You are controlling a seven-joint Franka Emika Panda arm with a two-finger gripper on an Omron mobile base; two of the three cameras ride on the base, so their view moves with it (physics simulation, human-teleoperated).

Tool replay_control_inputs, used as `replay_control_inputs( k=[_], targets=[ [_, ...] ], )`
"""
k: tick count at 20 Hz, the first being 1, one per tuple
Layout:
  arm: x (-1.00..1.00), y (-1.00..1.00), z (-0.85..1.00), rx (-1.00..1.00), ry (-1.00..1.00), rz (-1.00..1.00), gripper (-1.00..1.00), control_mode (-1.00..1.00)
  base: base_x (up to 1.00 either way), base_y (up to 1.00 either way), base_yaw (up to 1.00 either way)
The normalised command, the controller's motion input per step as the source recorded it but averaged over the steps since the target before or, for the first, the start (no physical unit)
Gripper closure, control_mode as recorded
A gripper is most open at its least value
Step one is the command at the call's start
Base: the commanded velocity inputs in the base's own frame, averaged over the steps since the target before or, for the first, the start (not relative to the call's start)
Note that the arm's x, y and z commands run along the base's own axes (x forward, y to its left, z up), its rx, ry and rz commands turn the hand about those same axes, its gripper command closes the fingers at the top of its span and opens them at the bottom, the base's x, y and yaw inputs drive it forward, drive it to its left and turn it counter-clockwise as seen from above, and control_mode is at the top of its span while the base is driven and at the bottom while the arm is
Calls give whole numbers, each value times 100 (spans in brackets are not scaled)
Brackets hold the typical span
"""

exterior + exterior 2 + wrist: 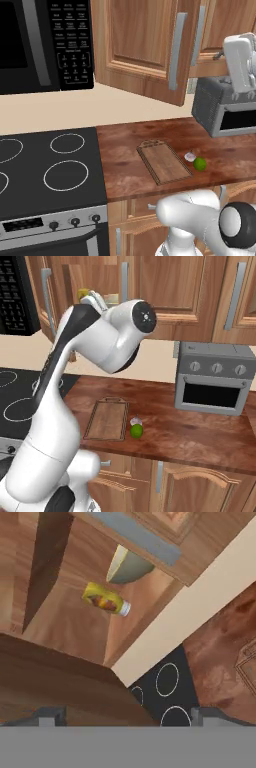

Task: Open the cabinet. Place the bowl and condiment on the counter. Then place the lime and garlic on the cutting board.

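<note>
The cabinet (pixel 145 45) has its left door swung open. Inside on the shelf, in the hand view, stand the olive-beige bowl (pixel 127 567) and beside it the yellow condiment (pixel 105 599) bottle. My gripper (pixel 127 717) is open with nothing between its fingers. It is raised in front of the cabinet opening, a short way from both. The hand (pixel 239 60) shows high at the right of the left base view. On the counter (pixel 125 175) lies the cutting board (pixel 164 161). The lime (pixel 200 163) and the garlic (pixel 190 156) rest just off its right edge.
A grey toaster oven (pixel 225 110) stands at the back right of the counter. The black stovetop (pixel 47 165) lies to the left, with a microwave (pixel 45 42) above it. The open door's dark edge (pixel 65 682) is close under the hand.
</note>
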Motion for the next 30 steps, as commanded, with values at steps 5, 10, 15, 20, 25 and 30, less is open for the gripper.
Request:
replay_control_inputs(
  k=[5, 10, 15, 20, 25, 30],
  targets=[
    [95, 80, -61, 18, 12, 46, -100, -100, 0, 0, 0],
    [35, 100, 0, 0, 12, 55, -100, -100, 0, 0, 0],
    [-41, 100, 0, -8, -1, 58, -100, -100, 0, 0, 0],
    [-56, 100, -13, -12, -11, 44, -100, -100, 0, 0, 0],
    [-16, 100, -31, -7, -20, 10, -100, -100, 0, 0, 0],
    [1, 19, -8, -7, -23, -33, -100, -100, 0, 0, 0]
  ],
)
